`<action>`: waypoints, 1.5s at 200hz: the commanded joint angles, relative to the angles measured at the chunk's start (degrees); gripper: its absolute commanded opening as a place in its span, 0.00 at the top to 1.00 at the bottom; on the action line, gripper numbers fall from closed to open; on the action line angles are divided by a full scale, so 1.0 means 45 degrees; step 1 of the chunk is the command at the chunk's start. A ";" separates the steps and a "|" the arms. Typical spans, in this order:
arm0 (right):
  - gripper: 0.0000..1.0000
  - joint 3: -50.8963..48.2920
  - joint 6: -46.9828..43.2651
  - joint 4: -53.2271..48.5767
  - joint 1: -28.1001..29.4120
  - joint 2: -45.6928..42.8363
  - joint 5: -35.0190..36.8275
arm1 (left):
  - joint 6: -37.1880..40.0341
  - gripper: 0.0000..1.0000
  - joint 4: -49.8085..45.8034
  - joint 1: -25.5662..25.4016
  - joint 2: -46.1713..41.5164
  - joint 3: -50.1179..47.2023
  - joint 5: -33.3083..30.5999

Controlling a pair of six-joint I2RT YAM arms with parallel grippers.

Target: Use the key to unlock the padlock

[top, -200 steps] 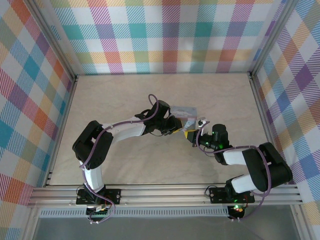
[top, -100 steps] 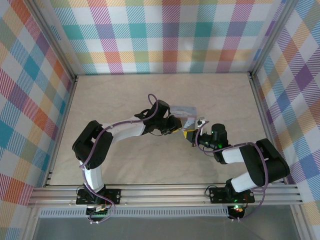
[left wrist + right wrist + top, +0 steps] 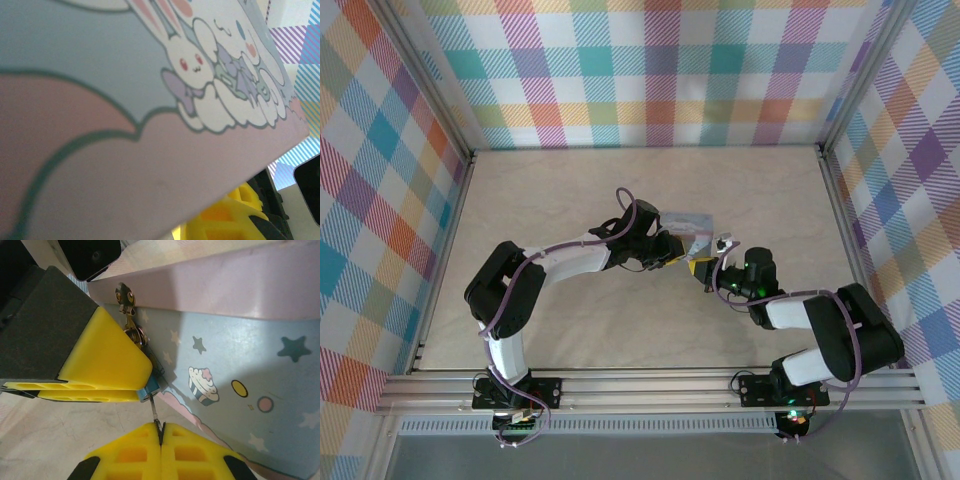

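**A:** From above, where are the claws?

**B:** Centre of the frame. The left claw (image 3: 686,258) and right claw (image 3: 712,270) meet tip to tip just below the tin (image 3: 688,220). Padlock and key are too small to make out there.

**A:** Left wrist?

**B:** The tin (image 3: 125,125) sits right against the lens, with its bunny print at upper right. There is a yellow pad (image 3: 230,217) at lower right, and I cannot tell whose it is.

**A:** Right wrist?

**B:** The right claw (image 3: 161,432), bottom centre, is closed on the key (image 3: 155,412). The key's thin shaft points up to the padlock (image 3: 151,385). The padlock hangs on the tin's front, left of centre. The left claw's yellow finger (image 3: 107,357) covers most of it, and the claw looks clamped on the padlock.

**A:** Which step?

**B:** Inserting the key, I judge. The tip touches the padlock's underside, but I cannot tell how deep it sits. The next move calls for a straight push along the shaft, then a twist, with the left claw steadying the padlock.
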 commanded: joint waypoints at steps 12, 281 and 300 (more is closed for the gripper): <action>0.99 0.0293 -0.0165 0.0575 -0.0052 0.0089 -0.0508 | 0.0094 0.95 0.0392 0.0052 -0.0518 0.0331 0.0348; 0.98 0.1128 -0.0735 0.2134 -0.0807 0.1903 -0.2342 | 0.0383 0.95 -0.0028 0.0035 -0.0587 0.0729 0.1266; 0.98 0.1456 -0.0703 0.1724 -0.0758 0.1955 -0.2886 | 0.0383 0.95 -0.0049 0.0027 -0.0548 0.0739 0.1283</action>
